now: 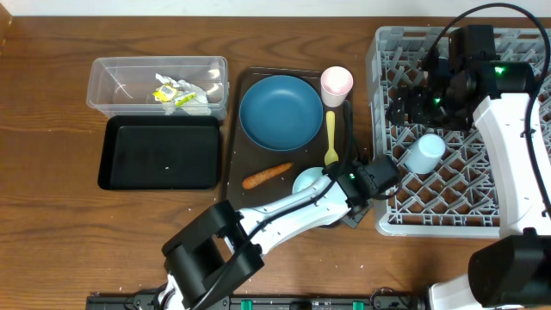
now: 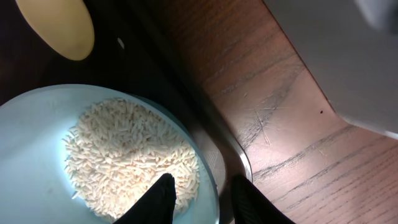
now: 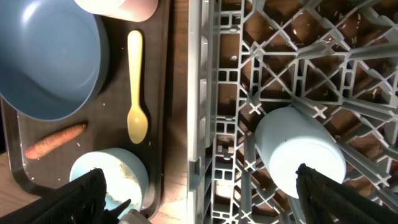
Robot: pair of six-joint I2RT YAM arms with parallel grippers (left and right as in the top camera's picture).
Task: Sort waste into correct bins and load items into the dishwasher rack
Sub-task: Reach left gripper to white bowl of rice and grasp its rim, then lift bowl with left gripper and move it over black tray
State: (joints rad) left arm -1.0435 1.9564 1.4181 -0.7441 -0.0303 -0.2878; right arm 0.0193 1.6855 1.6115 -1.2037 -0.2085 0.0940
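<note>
At the left of the worktop (image 1: 52, 172), the tub (image 1: 108, 86) holds the paper (image 1: 179, 91), where dry waste belongs. The black tray (image 1: 159, 153) just beside it is bare, kept, I judge, for food scraps.

Next comes the brown tray (image 1: 237, 168) with what is unsorted: the plate (image 1: 281, 110), the carrot (image 1: 267, 176) below it, the bowl (image 1: 306, 181) at the near edge, the spoon (image 1: 331, 136) and the pink cup (image 1: 337, 84) at the far corner. The bowl holds rice (image 2: 130, 155), so it cannot go into the rack (image 1: 430, 226) as it is. That would explain the left tool (image 2: 203, 180) at its rim, one finger (image 2: 158, 202) inside by the grains and the other outside. The rim stands between them, but I cannot tell whether they pinch it or only bracket it.

Further right, the rack holds the blue cup (image 1: 425, 153) among the pegs near its left side. The right tool (image 3: 200, 177) hangs above, spread wide and gripping nothing.

The overhead view gives the whole layout, but there the left arm covers much of the bowl. Only the left wrist view clearly shows the rice and the fingers astride the rim. The right wrist view shows a few white specks on the brown tray, and the blue cup wedged between pegs, seemingly base-up.
</note>
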